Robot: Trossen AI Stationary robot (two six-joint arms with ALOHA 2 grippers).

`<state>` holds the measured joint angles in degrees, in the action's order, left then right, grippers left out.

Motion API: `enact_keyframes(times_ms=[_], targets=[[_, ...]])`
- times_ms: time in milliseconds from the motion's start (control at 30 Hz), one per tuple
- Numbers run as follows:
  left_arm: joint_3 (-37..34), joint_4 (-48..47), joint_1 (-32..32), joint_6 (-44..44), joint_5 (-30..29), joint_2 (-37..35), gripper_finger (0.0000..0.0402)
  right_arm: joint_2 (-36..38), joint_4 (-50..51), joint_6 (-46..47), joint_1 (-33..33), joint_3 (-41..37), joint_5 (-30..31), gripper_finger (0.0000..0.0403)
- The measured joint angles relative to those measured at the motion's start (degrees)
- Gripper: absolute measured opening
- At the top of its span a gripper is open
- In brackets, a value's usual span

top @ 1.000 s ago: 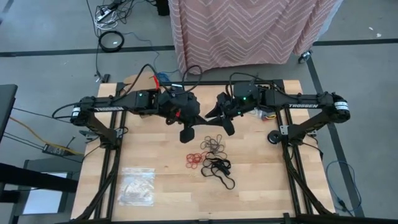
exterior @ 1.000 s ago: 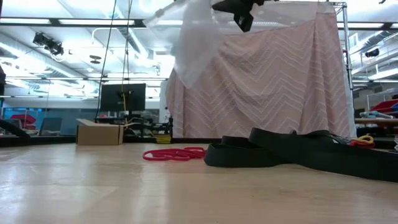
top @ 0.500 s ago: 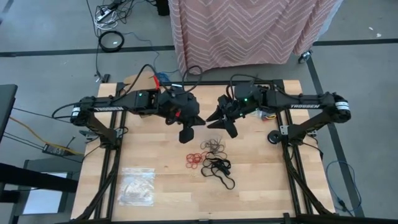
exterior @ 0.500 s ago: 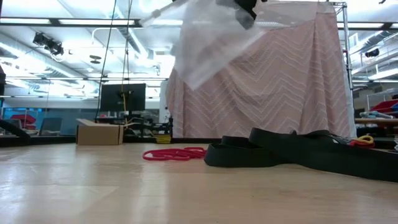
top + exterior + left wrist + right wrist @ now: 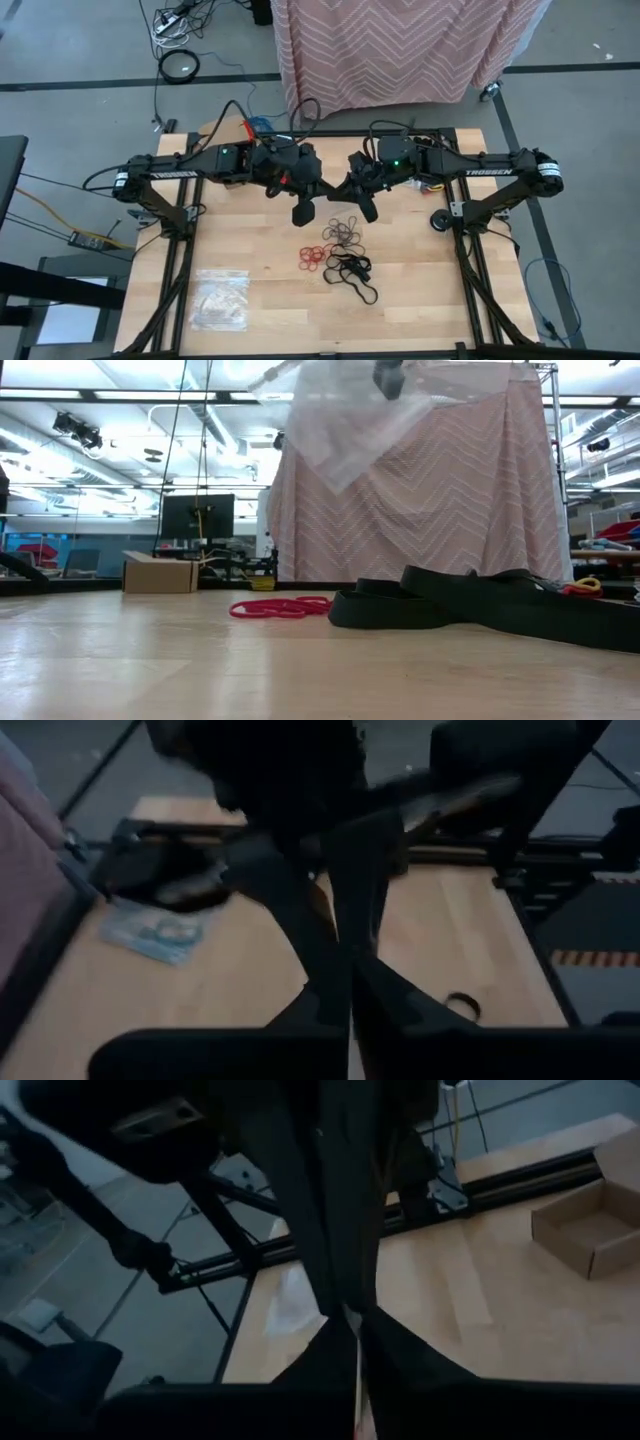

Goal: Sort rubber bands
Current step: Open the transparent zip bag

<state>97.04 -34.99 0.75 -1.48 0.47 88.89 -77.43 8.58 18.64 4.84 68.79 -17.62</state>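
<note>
Rubber bands lie loose on the wooden table: a dark brown heap (image 5: 346,233), a red heap (image 5: 312,257) and black loops (image 5: 353,276). The low view shows the red ones (image 5: 280,606) and the black ones (image 5: 470,608) flat on the wood. High above them hangs a clear plastic bag (image 5: 340,430), spread between my two grippers. My left gripper (image 5: 303,206) and my right gripper (image 5: 362,204) stand close together over the table's far middle, both shut on the bag. My left gripper (image 5: 348,1010) is shut on the clear bag near its upper edge, and its own dark fingers hide the place of contact. The bag is lifted clear of the table and hangs below the fingers. My right gripper (image 5: 355,1365) pinches the bag's upper edge (image 5: 405,380) between its two fingers, which point mostly sideways. A pale sliver of plastic (image 5: 350,1318) shows between them. The bag hangs below, clear of the table, its sheet spread toward the other gripper.
A second clear bag (image 5: 220,298) holding pale bands lies flat at the near left of the table. A pink zigzag cloth (image 5: 400,50) hangs behind the far edge. Bare wood (image 5: 430,290) lies right of the black bands.
My right gripper has shut, taking hold of the clear bag's upper edge. The bag, which hung narrow from my left gripper, has spread out wide between the two grippers, its lower corner drawn toward the right. The rubber bands on the table have stayed where they were.
</note>
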Motion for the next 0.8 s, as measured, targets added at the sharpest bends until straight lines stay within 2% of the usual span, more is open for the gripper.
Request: enact_keyframes(times_ms=[267,433,633,800], targets=[[10.34,-0.76,0.06,11.92,-5.81,-0.19,0.0081,1.42,-9.86,2.15,2.1,0.0,-0.35,0.0],[19.26,-4.47,0.15,15.62,-11.97,-0.23,0.013,4.11,-19.91,2.31,5.14,0.0,-0.15,0.0],[30.06,-11.85,0.15,15.97,-20.68,-0.23,0.0167,9.76,-27.85,0.98,9.53,0.07,2.7,0.0],[34.16,-15.06,1.58,12.74,-21.07,-0.45,0.017,13.67,-29.5,0.57,12.2,0.07,2.84,0.0]])
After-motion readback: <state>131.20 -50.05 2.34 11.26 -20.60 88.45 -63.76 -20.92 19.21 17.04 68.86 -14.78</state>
